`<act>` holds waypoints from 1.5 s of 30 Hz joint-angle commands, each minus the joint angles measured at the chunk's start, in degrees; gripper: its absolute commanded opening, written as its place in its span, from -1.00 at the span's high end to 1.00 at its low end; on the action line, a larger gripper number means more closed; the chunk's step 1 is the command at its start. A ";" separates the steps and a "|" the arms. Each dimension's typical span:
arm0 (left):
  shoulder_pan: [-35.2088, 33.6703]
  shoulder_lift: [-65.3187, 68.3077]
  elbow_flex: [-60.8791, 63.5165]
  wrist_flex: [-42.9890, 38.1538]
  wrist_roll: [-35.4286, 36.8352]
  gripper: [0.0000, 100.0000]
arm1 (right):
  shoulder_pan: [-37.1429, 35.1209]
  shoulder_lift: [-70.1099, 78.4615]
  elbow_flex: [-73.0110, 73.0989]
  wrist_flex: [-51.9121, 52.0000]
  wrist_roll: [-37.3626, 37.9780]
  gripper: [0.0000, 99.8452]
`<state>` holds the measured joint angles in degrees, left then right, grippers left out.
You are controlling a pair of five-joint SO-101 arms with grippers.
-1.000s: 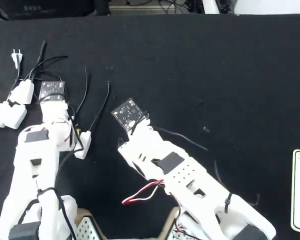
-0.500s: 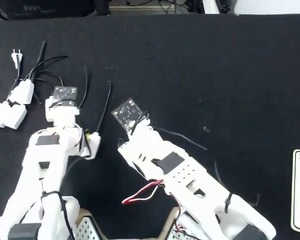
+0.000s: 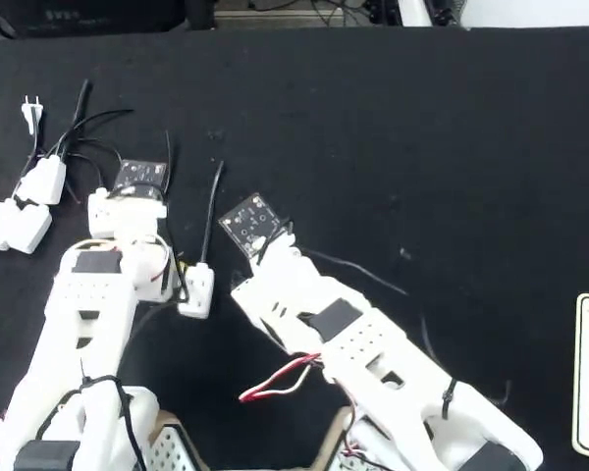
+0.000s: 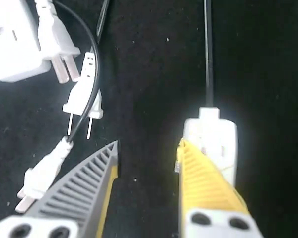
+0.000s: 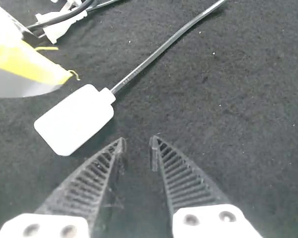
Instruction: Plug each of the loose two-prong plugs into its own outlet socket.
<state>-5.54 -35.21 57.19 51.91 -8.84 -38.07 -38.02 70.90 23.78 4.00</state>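
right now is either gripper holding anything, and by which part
Nothing is held. The left gripper is open, one finger over the white socket block without clamping it; the right gripper has only bare table between its fingers.

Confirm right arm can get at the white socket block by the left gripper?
Probably yes. In the right wrist view the socket block lies just ahead of the right gripper, nothing between. The left gripper has its yellow finger close beside it and may crowd the grasp.
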 commanded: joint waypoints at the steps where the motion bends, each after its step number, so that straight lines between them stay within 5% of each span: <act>1: -0.92 -0.70 -3.56 0.26 -0.09 0.62 | -0.53 -1.98 -0.40 0.00 0.00 0.84; 8: -5.32 -0.62 5.76 -13.36 0.09 0.61 | -0.53 -1.89 -0.40 -0.09 0.00 0.84; 13: -5.23 -0.62 9.80 -14.68 -0.09 0.61 | -0.53 -1.89 -0.40 -0.09 0.00 0.84; 23: 9.80 -0.79 12.00 -14.68 -0.09 0.61 | -0.53 -2.24 -0.57 0.26 0.00 0.84; 32: 11.65 -1.14 11.82 -14.68 0.35 0.61 | -0.26 -2.24 -0.84 0.26 -0.53 0.84; 37: 9.98 -1.23 11.12 -14.59 3.34 0.61 | -0.26 -2.24 -0.84 0.26 -0.62 0.84; 45: -6.55 -1.23 3.03 -7.91 10.99 0.61 | -0.70 -2.33 -1.01 0.26 -5.80 0.84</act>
<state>-6.42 -35.21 65.01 42.24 -0.92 -38.07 -38.02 70.90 23.78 0.22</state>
